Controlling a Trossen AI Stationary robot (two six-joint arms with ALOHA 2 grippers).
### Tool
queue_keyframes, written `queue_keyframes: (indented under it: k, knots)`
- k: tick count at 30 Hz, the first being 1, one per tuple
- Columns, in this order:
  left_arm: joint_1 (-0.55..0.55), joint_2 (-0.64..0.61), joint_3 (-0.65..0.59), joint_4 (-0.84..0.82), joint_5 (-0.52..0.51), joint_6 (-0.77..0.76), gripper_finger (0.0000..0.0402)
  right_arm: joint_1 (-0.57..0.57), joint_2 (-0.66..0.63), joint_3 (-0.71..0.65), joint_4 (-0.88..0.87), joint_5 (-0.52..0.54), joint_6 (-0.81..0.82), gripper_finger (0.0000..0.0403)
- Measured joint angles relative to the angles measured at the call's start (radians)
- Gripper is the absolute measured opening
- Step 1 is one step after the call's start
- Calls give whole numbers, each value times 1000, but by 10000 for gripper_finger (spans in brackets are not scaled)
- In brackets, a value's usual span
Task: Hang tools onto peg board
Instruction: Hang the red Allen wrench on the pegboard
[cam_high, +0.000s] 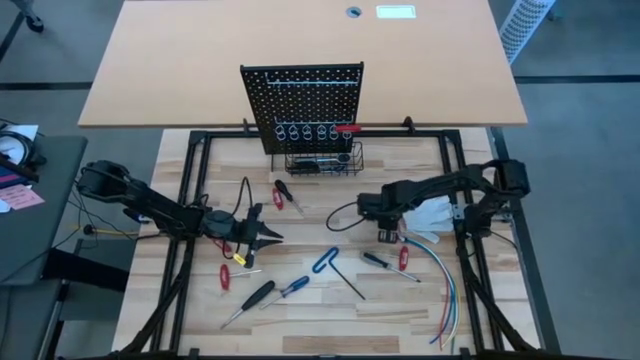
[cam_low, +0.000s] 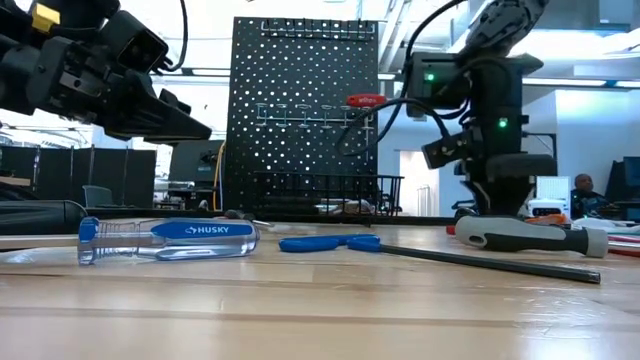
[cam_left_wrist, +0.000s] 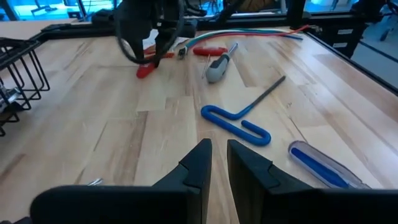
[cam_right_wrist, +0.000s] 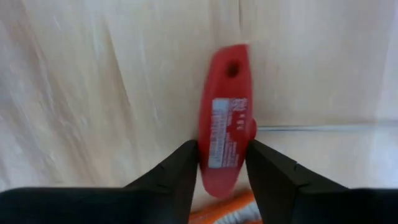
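Observation:
The black peg board (cam_high: 300, 95) stands upright at the far middle, with a row of ring holders (cam_high: 310, 131) and a wire basket (cam_high: 322, 160) at its base. One red-handled tool (cam_high: 348, 129) hangs in the row. My right gripper (cam_high: 386, 234) points down at the table, shut on a red tool handle (cam_right_wrist: 225, 118). My left gripper (cam_high: 270, 237) hovers level over the left middle, open by a narrow gap and empty. A blue hex key (cam_high: 325, 262), a blue screwdriver (cam_high: 293, 287) and a black screwdriver (cam_high: 255, 297) lie on the table. My right gripper pinches the red handle by its two long sides (cam_right_wrist: 214, 158) between its two fingers, near one end. The fingers come from above, pointing down, and lie across the handle. A thin metal shaft (cam_right_wrist: 311, 127) leaves the handle sideways. I cannot tell whether the handle is clear of the table.
A grey-handled screwdriver (cam_high: 380, 262) and another red handle (cam_high: 404, 257) lie just near my right gripper. Coloured wires (cam_high: 442, 285) curve along the right side. A red handle (cam_high: 226, 275) and a small red screwdriver (cam_high: 281, 195) lie near my left gripper.

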Motion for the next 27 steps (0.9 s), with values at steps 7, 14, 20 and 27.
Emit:
queue_keyframes:
  k: [7,14,20,27]
  knots:
    - [-59,0,0,-4,-22,109,47,59,17,23,85,-1,85,87]
    - [-191,0,1,-5,-263,341,47,167,-37,60,435,-119,121,75]
    - [-189,0,13,3,-259,292,57,213,4,26,1100,-338,72,77]
    - [-190,0,59,62,-109,333,128,237,95,39,1444,-448,95,79]
